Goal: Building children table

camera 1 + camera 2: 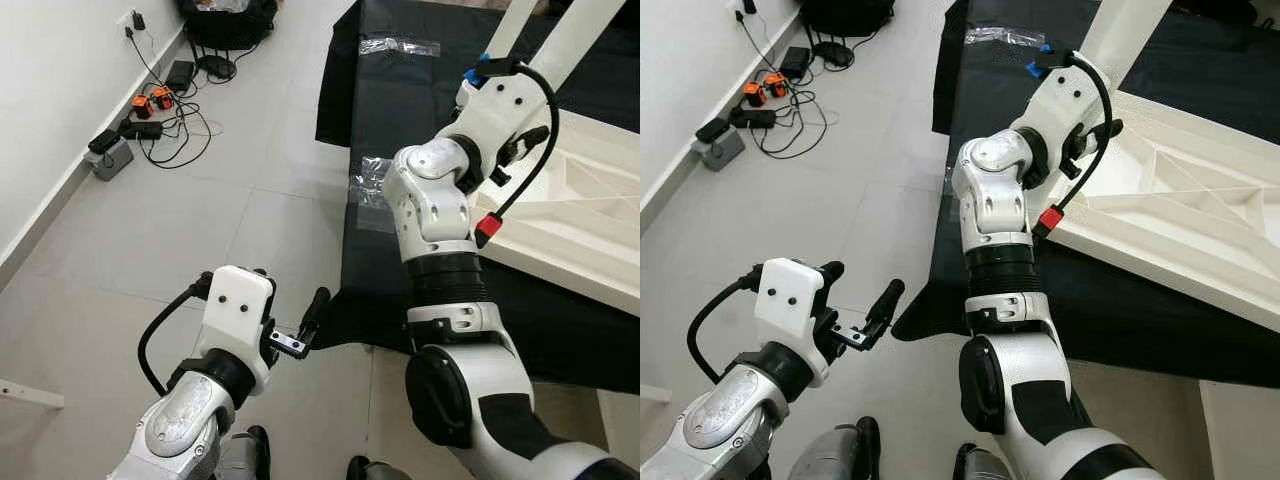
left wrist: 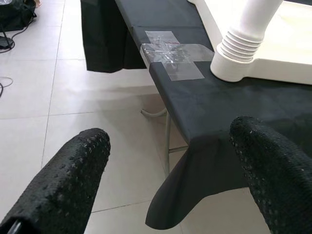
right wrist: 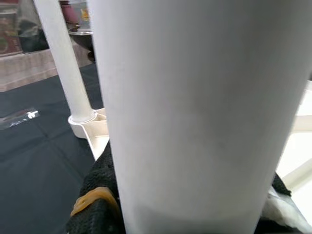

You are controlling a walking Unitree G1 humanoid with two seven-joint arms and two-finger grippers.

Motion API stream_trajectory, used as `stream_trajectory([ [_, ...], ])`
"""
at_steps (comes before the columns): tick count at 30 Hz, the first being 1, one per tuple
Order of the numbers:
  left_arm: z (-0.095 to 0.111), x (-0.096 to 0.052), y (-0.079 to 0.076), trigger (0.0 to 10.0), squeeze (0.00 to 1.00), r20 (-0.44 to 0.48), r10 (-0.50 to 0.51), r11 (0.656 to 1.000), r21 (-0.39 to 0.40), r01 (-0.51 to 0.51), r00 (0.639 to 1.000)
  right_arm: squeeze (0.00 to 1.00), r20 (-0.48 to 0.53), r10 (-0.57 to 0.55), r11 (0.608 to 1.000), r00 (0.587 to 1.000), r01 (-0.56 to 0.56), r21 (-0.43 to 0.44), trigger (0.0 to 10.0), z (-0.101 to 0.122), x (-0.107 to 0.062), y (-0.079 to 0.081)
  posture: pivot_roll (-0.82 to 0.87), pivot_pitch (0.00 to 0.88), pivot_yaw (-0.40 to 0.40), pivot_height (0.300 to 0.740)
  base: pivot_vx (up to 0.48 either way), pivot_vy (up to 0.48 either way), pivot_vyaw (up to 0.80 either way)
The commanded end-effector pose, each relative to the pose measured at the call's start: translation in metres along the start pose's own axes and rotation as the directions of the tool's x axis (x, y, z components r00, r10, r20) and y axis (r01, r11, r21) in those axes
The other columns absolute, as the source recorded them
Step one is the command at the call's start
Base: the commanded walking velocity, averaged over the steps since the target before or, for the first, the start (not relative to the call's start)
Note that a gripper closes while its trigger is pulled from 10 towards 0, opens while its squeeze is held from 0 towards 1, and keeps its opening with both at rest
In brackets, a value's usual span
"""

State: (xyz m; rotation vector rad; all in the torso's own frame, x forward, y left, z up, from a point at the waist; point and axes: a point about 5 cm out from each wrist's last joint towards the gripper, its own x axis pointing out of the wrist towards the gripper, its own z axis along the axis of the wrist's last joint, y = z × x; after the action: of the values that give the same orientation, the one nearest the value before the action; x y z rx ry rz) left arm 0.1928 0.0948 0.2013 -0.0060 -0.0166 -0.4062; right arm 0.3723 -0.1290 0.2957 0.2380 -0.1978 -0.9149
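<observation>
A white plastic children's table top (image 1: pixel 585 215) lies upside down on a table under a black cloth (image 1: pixel 372 120). Two white legs (image 1: pixel 592 40) rise from it. My right gripper (image 3: pixel 190 195) is shut around one thick white leg (image 3: pixel 195 97), with black fingers (image 3: pixel 97 195) on either side of it. Another leg (image 3: pixel 63 63) stands in its corner socket beyond. My left gripper (image 1: pixel 290 297) hovers at about table height beside the cloth's hanging corner, open and empty. In its wrist view, a leg with a ribbed collar (image 2: pixel 243 48) sits in a corner of the top.
Clear tape patches (image 2: pixel 170 51) hold the cloth at its edge. Cables, chargers and a power strip (image 1: pixel 150 115) lie on the tiled floor by the left wall, with a black bag (image 1: pixel 228 20) further back. A metal table leg (image 2: pixel 168 141) stands under the cloth.
</observation>
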Motion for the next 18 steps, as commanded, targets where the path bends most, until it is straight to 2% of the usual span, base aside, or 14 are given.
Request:
stream_trajectory([
  [1, -0.004, 0.000, -0.001, 10.0, 0.00, -0.016, -0.008, 1.000, -0.004, 0.008, 1.000, 0.00, -0.103, -0.029, 0.995, 0.994, 0.018, -0.102, 10.0, -0.036, 0.005, -0.011, 0.09, 0.251, -0.049, 0.740, 0.000, 0.000, 0.00],
  [2, -0.004, 0.001, -0.001, 10.0, 0.00, -0.013, -0.007, 1.000, -0.003, 0.007, 1.000, 0.00, -0.025, 0.040, 0.999, 0.999, -0.041, -0.022, 10.0, -0.016, 0.006, -0.004, 0.09, 0.235, -0.048, 0.740, 0.000, 0.000, 0.00],
  [3, -0.004, 0.001, -0.001, 10.0, 0.00, -0.013, -0.007, 1.000, -0.003, 0.007, 1.000, 0.00, -0.025, 0.040, 0.999, 0.999, -0.041, -0.022, 10.0, -0.016, 0.006, -0.004, 0.09, 0.235, -0.048, 0.740, 0.000, 0.000, 0.00],
  [5, -0.003, 0.004, 0.001, 10.0, 0.00, -0.003, -0.005, 1.000, 0.002, 0.005, 1.000, 0.00, 0.134, 0.144, 0.981, 0.980, -0.159, 0.108, 10.0, 0.025, 0.008, 0.003, 0.09, 0.219, -0.049, 0.740, 0.000, 0.000, 0.00],
  [6, -0.003, 0.004, 0.001, 10.0, 0.00, -0.003, -0.005, 1.000, 0.002, 0.005, 1.000, 0.00, 0.134, 0.144, 0.981, 0.980, -0.159, 0.108, 10.0, 0.025, 0.008, 0.003, 0.09, 0.219, -0.049, 0.740, 0.000, 0.000, 0.00],
  [7, -0.003, 0.006, 0.002, 10.0, 0.00, 0.003, -0.001, 1.000, 0.001, 0.001, 1.000, 0.00, 0.212, 0.184, 0.962, 0.960, -0.220, 0.161, 10.0, 0.045, 0.008, 0.004, 0.08, 0.216, -0.049, 0.740, 0.000, 0.000, 0.00],
  [8, -0.003, 0.006, 0.002, 10.0, 0.00, 0.003, -0.001, 1.000, 0.001, 0.001, 1.000, 0.00, 0.212, 0.184, 0.962, 0.960, -0.220, 0.161, 10.0, 0.045, 0.008, 0.004, 0.08, 0.216, -0.049, 0.740, 0.000, 0.000, 0.00],
  [11, -0.002, 0.009, 0.004, 10.0, 0.00, 0.012, 0.008, 1.000, -0.001, -0.008, 1.000, 0.00, 0.315, 0.262, 0.913, 0.912, -0.340, 0.224, 10.0, 0.073, 0.010, 0.002, 0.08, 0.198, -0.048, 0.740, 0.000, 0.000, 0.00],
  [12, -0.001, 0.010, 0.004, 10.0, 0.00, 0.017, 0.009, 1.000, -0.001, -0.009, 1.000, 0.00, 0.331, 0.298, 0.896, 0.895, -0.382, 0.227, 10.0, 0.077, 0.011, 0.002, 0.08, 0.195, -0.048, 0.740, 0.000, 0.000, 0.00],
  [13, -0.001, 0.010, 0.004, 10.0, 0.00, 0.017, 0.009, 1.000, -0.001, -0.009, 1.000, 0.00, 0.331, 0.298, 0.896, 0.895, -0.382, 0.227, 10.0, 0.077, 0.011, 0.002, 0.08, 0.195, -0.048, 0.740, 0.000, 0.000, 0.00],
  [14, 0.000, 0.012, 0.005, 10.0, 0.00, 0.020, 0.010, 1.000, -0.001, -0.010, 1.000, 0.00, 0.333, 0.394, 0.856, 0.857, -0.474, 0.208, 10.0, 0.078, 0.011, 0.006, 0.08, 0.187, -0.046, 0.740, 0.000, 0.000, 0.00],
  [15, 0.000, 0.012, 0.005, 10.0, 0.00, 0.020, 0.010, 1.000, -0.001, -0.010, 1.000, 0.00, 0.333, 0.394, 0.856, 0.857, -0.474, 0.208, 10.0, 0.078, 0.011, 0.006, 0.08, 0.187, -0.046, 0.740, 0.000, 0.000, 0.00],
  [16, 0.004, 0.017, 0.009, 10.0, 0.00, 0.030, -0.004, 0.999, 0.046, 0.003, 1.000, 0.00, 0.238, 0.638, 0.716, 0.732, -0.678, 0.166, 10.0, 0.063, 0.006, 0.019, 0.08, 0.177, -0.048, 0.740, 0.000, 0.000, 0.00],
  [18, 0.004, 0.017, 0.009, 10.0, 0.00, 0.030, -0.004, 0.999, 0.046, 0.003, 1.000, 0.00, 0.238, 0.638, 0.716, 0.732, -0.678, 0.166, 10.0, 0.063, 0.006, 0.019, 0.08, 0.177, -0.048, 0.740, 0.000, 0.000, 0.00],
])
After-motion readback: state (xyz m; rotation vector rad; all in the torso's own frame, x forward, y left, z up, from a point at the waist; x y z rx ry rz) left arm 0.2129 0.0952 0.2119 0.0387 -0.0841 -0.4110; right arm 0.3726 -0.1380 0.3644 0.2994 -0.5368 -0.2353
